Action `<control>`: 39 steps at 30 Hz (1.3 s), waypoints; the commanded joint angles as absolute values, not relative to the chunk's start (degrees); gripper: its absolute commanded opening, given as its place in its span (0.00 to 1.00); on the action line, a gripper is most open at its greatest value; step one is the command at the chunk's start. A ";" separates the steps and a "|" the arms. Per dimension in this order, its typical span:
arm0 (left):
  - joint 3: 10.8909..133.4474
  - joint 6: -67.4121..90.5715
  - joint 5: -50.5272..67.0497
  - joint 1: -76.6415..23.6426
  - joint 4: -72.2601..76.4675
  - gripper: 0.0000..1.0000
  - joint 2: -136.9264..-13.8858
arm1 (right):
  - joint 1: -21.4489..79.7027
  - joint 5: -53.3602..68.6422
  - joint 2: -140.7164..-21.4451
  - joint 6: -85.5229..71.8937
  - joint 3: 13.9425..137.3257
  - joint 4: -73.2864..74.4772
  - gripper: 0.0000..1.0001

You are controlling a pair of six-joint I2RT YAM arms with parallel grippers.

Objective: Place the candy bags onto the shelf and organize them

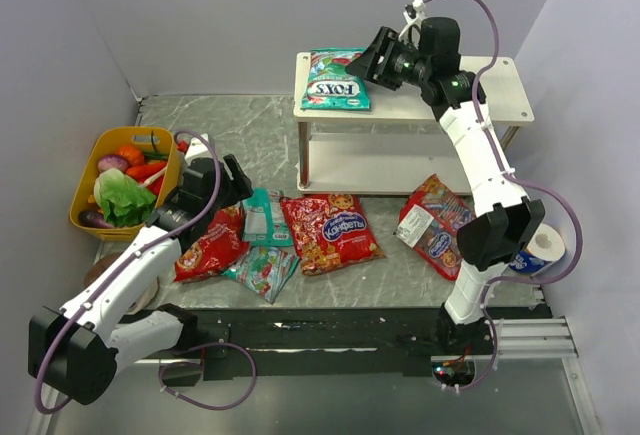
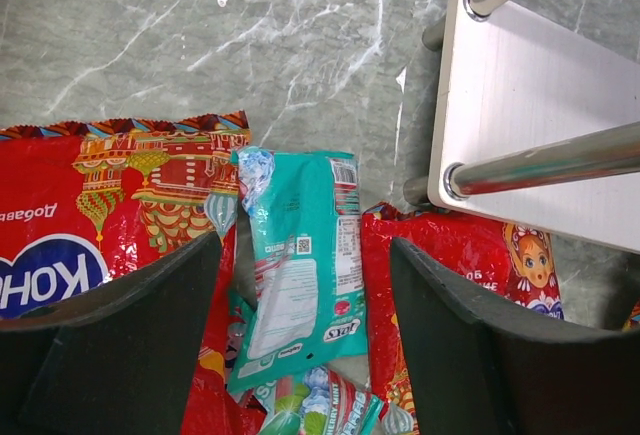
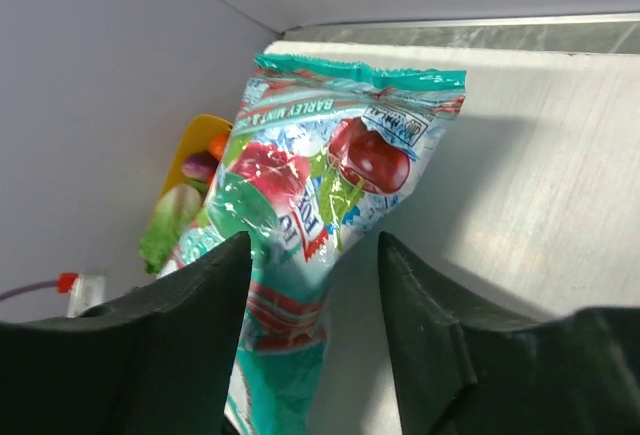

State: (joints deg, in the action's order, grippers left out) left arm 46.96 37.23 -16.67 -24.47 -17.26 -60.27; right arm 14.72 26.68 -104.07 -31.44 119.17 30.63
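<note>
A teal candy bag [image 1: 335,80] [image 3: 320,175] with red fruit pictures lies flat on the left end of the shelf's [image 1: 510,95] [image 3: 520,175] top board. My right gripper [image 1: 367,61] [image 3: 315,245] is open at the bag's near edge, one finger on each side, not pinching it. On the floor in front of the shelf lie a red bag [image 1: 210,245], two teal bags [image 1: 262,217] [image 1: 262,270], another red bag [image 1: 330,233] and a third red bag [image 1: 435,225]. My left gripper [image 1: 240,187] [image 2: 305,245] hangs open over the upper teal bag [image 2: 300,265], holding nothing.
A yellow tub [image 1: 125,175] of toy vegetables stands at the left wall. A white roll [image 1: 545,247] sits by the right arm's elbow. The shelf's lower board [image 2: 520,105] and metal legs [image 2: 540,165] are just right of the left gripper. Walls close in both sides.
</note>
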 commanded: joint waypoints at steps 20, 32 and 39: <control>57.57 36.48 -17.31 -24.43 -25.75 0.96 -55.90 | 29.31 18.63 -67.34 -17.26 80.55 16.88 1.00; 53.27 42.71 -18.47 -24.08 -26.64 0.98 -63.71 | 48.42 6.17 -65.21 -18.98 62.58 13.62 0.97; 52.03 44.82 -15.12 -23.82 -24.52 0.82 -71.71 | 49.48 3.09 -65.04 -21.27 62.58 15.29 0.96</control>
State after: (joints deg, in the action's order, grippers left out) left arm 52.27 42.30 -16.69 -24.14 -25.98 -69.78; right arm 49.34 7.64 -66.98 -19.86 61.87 17.23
